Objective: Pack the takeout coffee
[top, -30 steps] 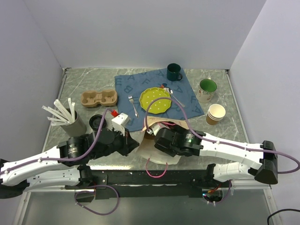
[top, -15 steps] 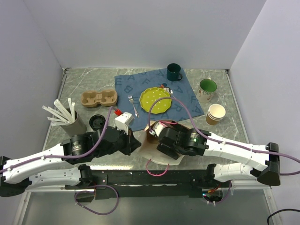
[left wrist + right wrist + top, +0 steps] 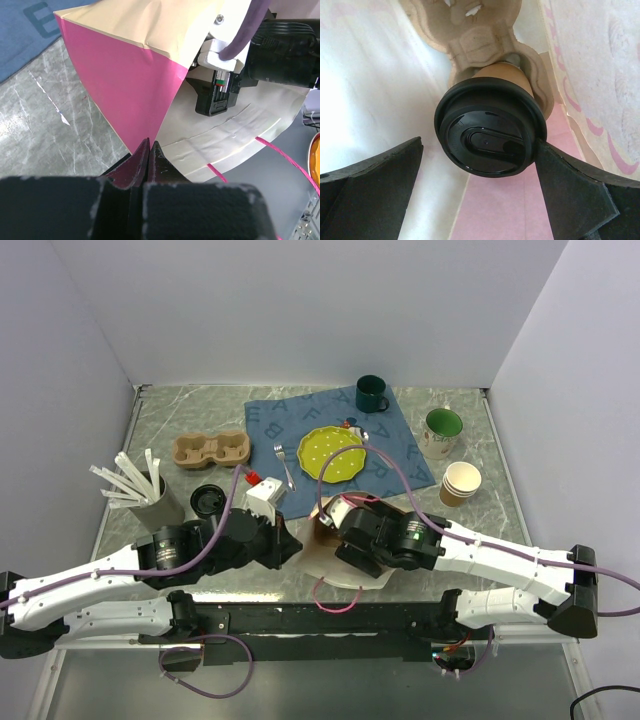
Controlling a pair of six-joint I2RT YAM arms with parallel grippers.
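The takeout coffee (image 3: 490,135), a brown paper cup with a black lid, sits in a pulp carrier (image 3: 480,45) inside a paper bag (image 3: 380,75) with a pink lining. My right gripper (image 3: 480,145) is inside the bag, open, its fingers either side of the lid; the right fingertip (image 3: 550,160) is at the lid's rim and the left one stands apart. My left gripper (image 3: 150,146) is shut on the bag's edge (image 3: 125,85), holding its mouth up. In the top view the bag (image 3: 322,562) lies between the arms and hides the cup.
On the table are a second empty pulp carrier (image 3: 210,449), a loose black lid (image 3: 207,500), a cup of white stirrers (image 3: 150,495), a blue cloth (image 3: 270,425) with a yellow-green plate (image 3: 332,452) and fork (image 3: 285,465), two mugs (image 3: 371,393) (image 3: 441,430) and stacked paper cups (image 3: 460,483).
My right gripper has opened wider off the cup, and its wrist has shifted slightly right and away. The left gripper stays shut on the bag and has moved slightly right.
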